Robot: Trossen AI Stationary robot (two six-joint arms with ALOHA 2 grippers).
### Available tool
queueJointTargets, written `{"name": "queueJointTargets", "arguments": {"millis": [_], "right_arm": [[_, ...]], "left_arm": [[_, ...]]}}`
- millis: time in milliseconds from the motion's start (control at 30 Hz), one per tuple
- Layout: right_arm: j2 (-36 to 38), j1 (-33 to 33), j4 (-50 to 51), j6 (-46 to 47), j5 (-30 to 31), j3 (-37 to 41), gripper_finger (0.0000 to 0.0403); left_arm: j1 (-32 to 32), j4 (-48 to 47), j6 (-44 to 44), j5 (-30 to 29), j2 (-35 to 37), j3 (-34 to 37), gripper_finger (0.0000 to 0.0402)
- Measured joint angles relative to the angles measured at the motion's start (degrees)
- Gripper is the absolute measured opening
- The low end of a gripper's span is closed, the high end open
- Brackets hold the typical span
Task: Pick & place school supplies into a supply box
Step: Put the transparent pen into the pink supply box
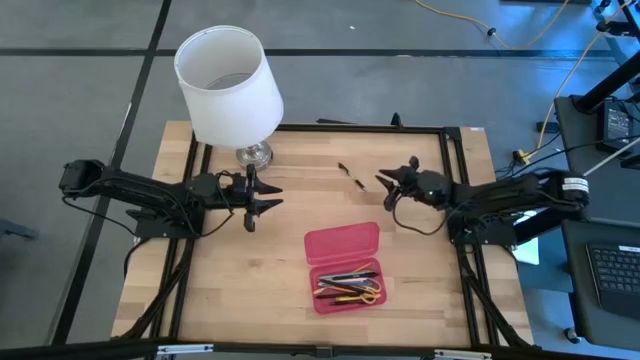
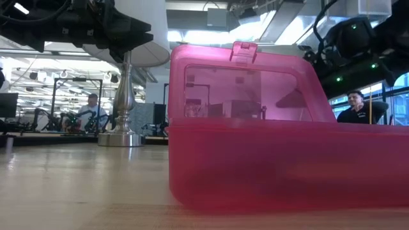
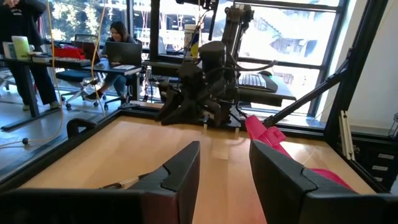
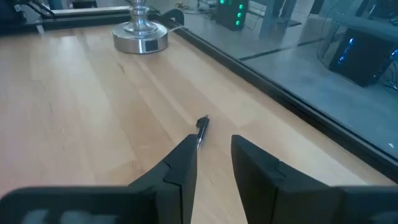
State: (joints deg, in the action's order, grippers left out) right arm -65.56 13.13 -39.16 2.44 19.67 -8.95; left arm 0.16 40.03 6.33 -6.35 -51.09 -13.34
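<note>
Behind your table stretches a bright lab with big windows, desks and a few seated people, and your work surface is a pale wooden table [image 1: 230, 270] framed in black rails. You have the supply box [image 1: 345, 265], a red-pink case, lying open near the front middle of the table, its lid folded back toward the far side; in the low view it fills most of the frame. Inside its tray you can see several school supplies [image 1: 348, 288]: thin pens and pencils plus small yellow-handled scissors [image 1: 364, 296].

One dark pen [image 1: 353, 177] lies on the bare wood toward the far side, apart from the box. Your right gripper [image 1: 384, 182] sits just beside that pen, and the right wrist view shows the pen [image 4: 201, 129] just ahead of its fingers [image 4: 180, 163], which are parted with nothing between them.

Your left gripper [image 1: 262, 195] hovers near the base of the white-shaded lamp [image 1: 228, 85] at the table's far left; its fingers [image 3: 180, 169] are also partly spread and empty.
</note>
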Motion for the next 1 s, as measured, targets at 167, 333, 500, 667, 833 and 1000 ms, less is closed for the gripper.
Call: {"name": "queueJointTargets", "arguments": {"millis": [167,333,500,667,833,1000], "right_arm": [[-5.42,0.0,-3.08,-0.13,0.08,0.0,0.0104],[-9.59,0.0,-5.04,1.83,0.14,0.0,0.0104],[-13.97,0.0,-10.07,2.02,0.16,-0.02,0.0104],[-17.99,0.0,-11.72,1.85,2.11,-0.04,0.0104],[-20.48,0.0,-11.73,1.97,3.97,-0.04,0.0104],[-20.62,-0.04,-11.78,1.66,5.1,-0.04,0.0104]], "left_arm": [[0.0,0.0,-0.02,-0.02,0.0,0.0,0.0135],[0.0,0.0,-0.02,-0.02,0.0,0.0,0.0136],[0.0,0.0,-0.02,-0.02,0.0,0.0,0.0132],[0.0,0.0,-0.02,-0.02,0.0,0.0,0.0134],[0.0,0.0,-0.02,-0.02,0.0,0.0,0.0136],[0.0,0.0,-0.02,-0.02,0.0,0.0,0.0133]]}}
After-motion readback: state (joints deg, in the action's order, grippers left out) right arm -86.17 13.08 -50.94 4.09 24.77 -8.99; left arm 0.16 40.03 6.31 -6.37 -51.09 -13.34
